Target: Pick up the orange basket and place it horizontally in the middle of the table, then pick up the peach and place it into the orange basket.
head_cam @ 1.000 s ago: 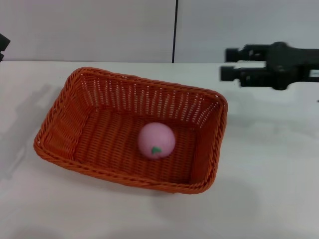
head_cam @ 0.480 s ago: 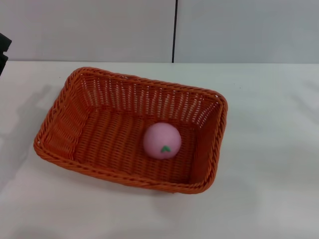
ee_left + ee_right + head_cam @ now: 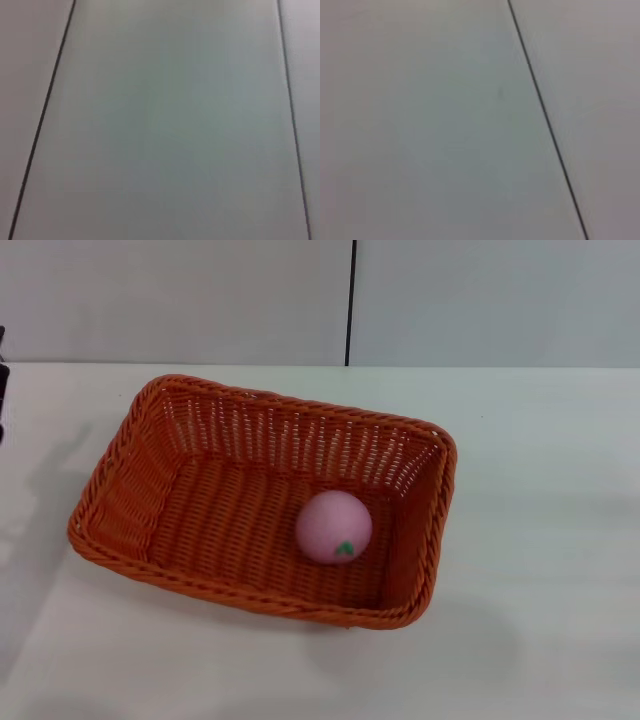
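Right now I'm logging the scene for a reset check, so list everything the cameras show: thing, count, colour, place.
Woven wicker orange basket: one, burnt orange, resting on the table near its middle, long side running across the head view.
Small round pink peach: one, pink with a green leaf mark, inside the basket, toward its right end.
Flat white table: one, white, under the basket.
Grey wall panels: pale grey, behind the table, split by a dark seam; both wrist views show only such panels.
Left arm: a dark sliver at the head view's left edge.

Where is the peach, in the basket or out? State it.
In. The peach lies on the woven floor of the orange basket, toward its right end, with the rim all around it. No gripper is in view.
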